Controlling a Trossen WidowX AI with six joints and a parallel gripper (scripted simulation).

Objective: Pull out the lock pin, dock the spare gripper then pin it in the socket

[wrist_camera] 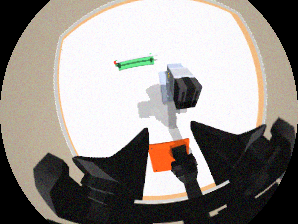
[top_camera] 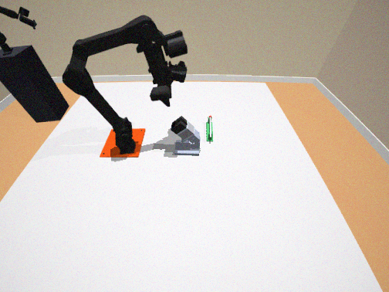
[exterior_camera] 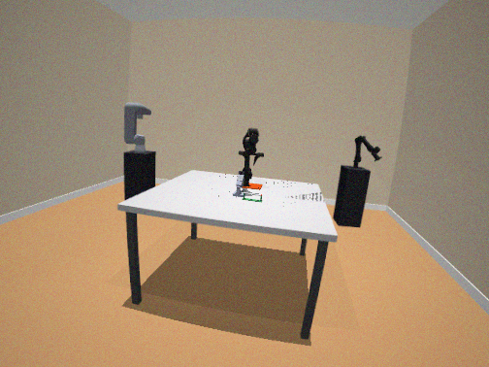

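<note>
You've got the pincer [top_camera: 165, 98] half-closed on nothing, hovering above the mount [top_camera: 187, 144] with the spare gripper [top_camera: 179, 124] docked, green-cradled lock pin [top_camera: 209, 129] beyond; fingertips are hard to resolve.

A black arm [top_camera: 96, 42] rises from an orange base plate [top_camera: 140, 134] on a white table [top_camera: 193, 216], its black gripper [top_camera: 161, 93] above a pale grey mount [top_camera: 187, 144] capped by a black spare gripper [top_camera: 179, 124]. Just beyond the mount lies a green tray [top_camera: 209, 130] holding a thin pin tipped red. Tan floor [top_camera: 347, 162], beige walls [exterior_camera: 272, 97] and a grey skirting [top_camera: 347, 112] frame the scene.
</note>
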